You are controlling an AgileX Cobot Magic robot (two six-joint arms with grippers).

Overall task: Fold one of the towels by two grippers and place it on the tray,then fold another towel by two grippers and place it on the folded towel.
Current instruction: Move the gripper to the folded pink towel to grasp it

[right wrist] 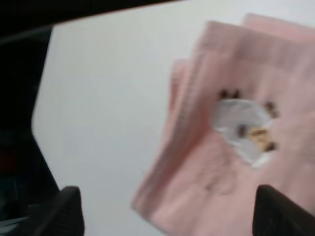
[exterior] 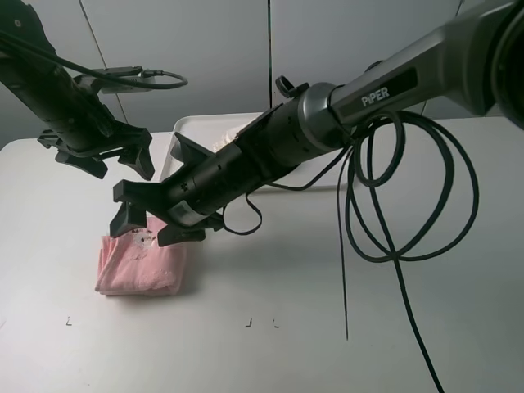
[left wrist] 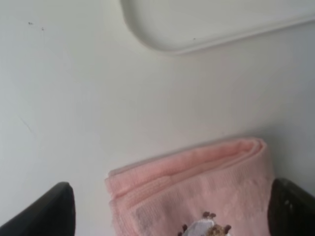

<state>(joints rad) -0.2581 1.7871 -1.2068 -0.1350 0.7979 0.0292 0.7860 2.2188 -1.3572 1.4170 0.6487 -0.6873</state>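
The right gripper [exterior: 155, 214] hangs just above the far edge of the folded pink towel [exterior: 141, 264], reaching across from the right side of the table [exterior: 286, 327] to its left part. Its jaws are spread wide with nothing between them; in the right wrist view the two fingertips [right wrist: 66, 209] frame the towel without touching it. The left gripper [exterior: 110, 155] hovers farther back and to the left, jaws fully apart and also empty, with the towel showing between its fingertips [left wrist: 51, 211] in the left wrist view.

The pink towel lies flat on the table as a compact folded packet, roughly square, slightly longer left to right. Its stacked fold edges face left and near, and a small white label [exterior: 139, 240] with brown marks sits on top near the far edge, directly under the right gripper.

The white tray [exterior: 190, 127] lies well behind, at the far middle of the table, mostly hidden by the right arm. A bit of cream towel [exterior: 233, 135] shows on it.
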